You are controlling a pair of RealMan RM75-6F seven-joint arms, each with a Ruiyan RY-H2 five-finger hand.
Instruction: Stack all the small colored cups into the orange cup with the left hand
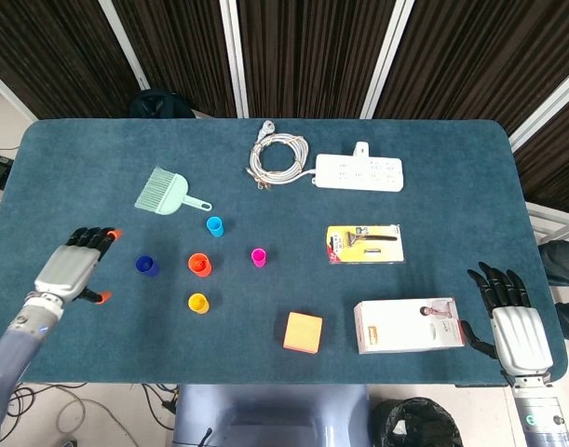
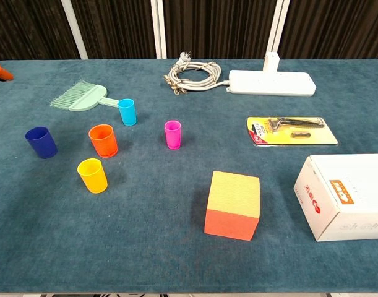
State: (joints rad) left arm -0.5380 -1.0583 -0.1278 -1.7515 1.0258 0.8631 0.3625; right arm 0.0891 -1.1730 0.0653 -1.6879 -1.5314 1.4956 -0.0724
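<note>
The orange cup (image 1: 199, 264) (image 2: 103, 140) stands upright left of the table's middle. Around it stand a dark blue cup (image 1: 146, 266) (image 2: 41, 142), a yellow cup (image 1: 198, 303) (image 2: 92, 175), a light blue cup (image 1: 214, 225) (image 2: 127, 112) and a magenta cup (image 1: 258, 257) (image 2: 172, 134), each on its own. My left hand (image 1: 76, 265) hovers open just left of the dark blue cup, fingers spread, holding nothing; only an orange fingertip (image 2: 2, 72) shows in the chest view. My right hand (image 1: 510, 317) is open at the table's front right corner.
A mint brush (image 1: 166, 192) lies behind the cups. A coiled cable (image 1: 277, 155), a white power strip (image 1: 359, 173), a razor pack (image 1: 363, 244), a white box (image 1: 408, 325) and an orange-yellow block (image 1: 303, 332) occupy the middle and right.
</note>
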